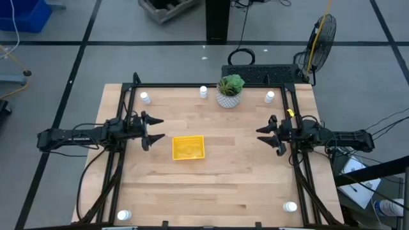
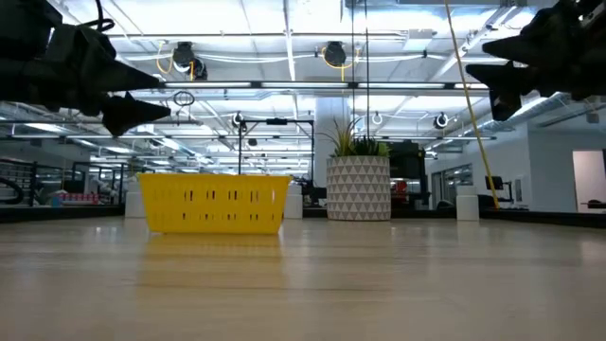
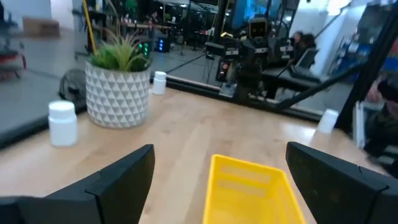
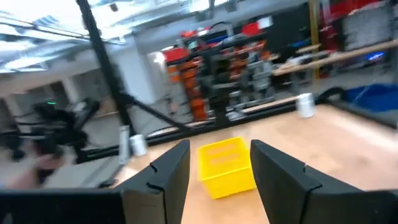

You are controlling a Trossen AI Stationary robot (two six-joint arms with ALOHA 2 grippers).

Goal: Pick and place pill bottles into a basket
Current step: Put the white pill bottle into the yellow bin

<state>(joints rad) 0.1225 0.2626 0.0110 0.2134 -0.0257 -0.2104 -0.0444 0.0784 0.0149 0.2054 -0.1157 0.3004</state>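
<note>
The yellow basket [image 1: 188, 147] stands on the table's middle, a little left; it also shows in the left wrist view [image 3: 249, 190] and the right wrist view [image 4: 226, 165]. White pill bottles stand upright near the table's corners: far left [image 1: 145, 98], far middle [image 1: 204, 92], far right [image 1: 270, 97], near left [image 1: 124, 216] and near right [image 1: 290, 207]. My left gripper [image 1: 156, 130] is open and empty above the table, left of the basket. My right gripper [image 1: 263, 136] is open and empty at the table's right side.
A white patterned pot with a green plant [image 1: 230, 91] stands at the far edge, between the far middle and far right bottles. A black frame [image 1: 211, 85] runs along the table's far edge and sides. Bare wood lies around the basket.
</note>
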